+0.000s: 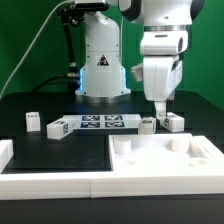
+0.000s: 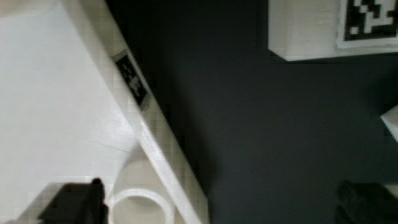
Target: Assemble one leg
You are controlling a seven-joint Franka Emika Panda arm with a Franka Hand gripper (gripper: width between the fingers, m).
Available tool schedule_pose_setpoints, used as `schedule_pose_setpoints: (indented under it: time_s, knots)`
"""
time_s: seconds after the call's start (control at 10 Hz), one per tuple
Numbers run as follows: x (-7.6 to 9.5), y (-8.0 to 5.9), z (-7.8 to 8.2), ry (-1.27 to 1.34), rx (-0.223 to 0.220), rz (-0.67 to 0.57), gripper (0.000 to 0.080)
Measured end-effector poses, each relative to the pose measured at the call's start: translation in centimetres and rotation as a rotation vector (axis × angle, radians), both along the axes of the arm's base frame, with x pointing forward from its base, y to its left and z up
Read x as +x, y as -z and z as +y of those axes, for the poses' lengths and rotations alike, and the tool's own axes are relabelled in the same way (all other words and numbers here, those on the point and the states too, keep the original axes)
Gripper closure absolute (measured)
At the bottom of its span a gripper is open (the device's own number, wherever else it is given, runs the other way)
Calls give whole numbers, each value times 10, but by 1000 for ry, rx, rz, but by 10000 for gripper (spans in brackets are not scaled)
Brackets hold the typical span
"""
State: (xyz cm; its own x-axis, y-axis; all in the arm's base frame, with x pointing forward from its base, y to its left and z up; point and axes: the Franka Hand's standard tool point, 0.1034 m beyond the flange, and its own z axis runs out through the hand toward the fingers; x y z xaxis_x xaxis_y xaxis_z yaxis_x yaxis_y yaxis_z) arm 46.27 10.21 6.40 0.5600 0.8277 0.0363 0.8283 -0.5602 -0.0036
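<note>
My gripper [image 1: 158,110] hangs just above the table behind the large white tray-like panel [image 1: 165,155]. A small white leg [image 1: 147,124] stands just below it toward the exterior view's left, and another tagged white post [image 1: 172,122] stands to its right. A third leg [image 1: 32,121] stands far off at the left. In the wrist view the gripper [image 2: 217,205] is open and holds nothing, with dark fingertips [image 2: 71,205] set wide apart. The panel's rim [image 2: 134,110], with a round hole [image 2: 139,207], lies by one fingertip. A tagged white post [image 2: 338,25] lies ahead.
The marker board [image 1: 95,124] lies in front of the robot base [image 1: 103,70]. A raised white border [image 1: 45,183] runs along the table's front and left edge. Bare black table [image 2: 249,120] lies between the fingers.
</note>
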Motion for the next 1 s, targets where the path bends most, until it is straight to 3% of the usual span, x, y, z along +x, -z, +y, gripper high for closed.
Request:
schedule_pose_setpoints:
  time_s: [0.5,0.7,1.0]
  knots:
    - [-51,12,48,550,41,7,150]
    - [-51,13,51,682,61,14,150]
    - [-51,15,51,664,37,47,150]
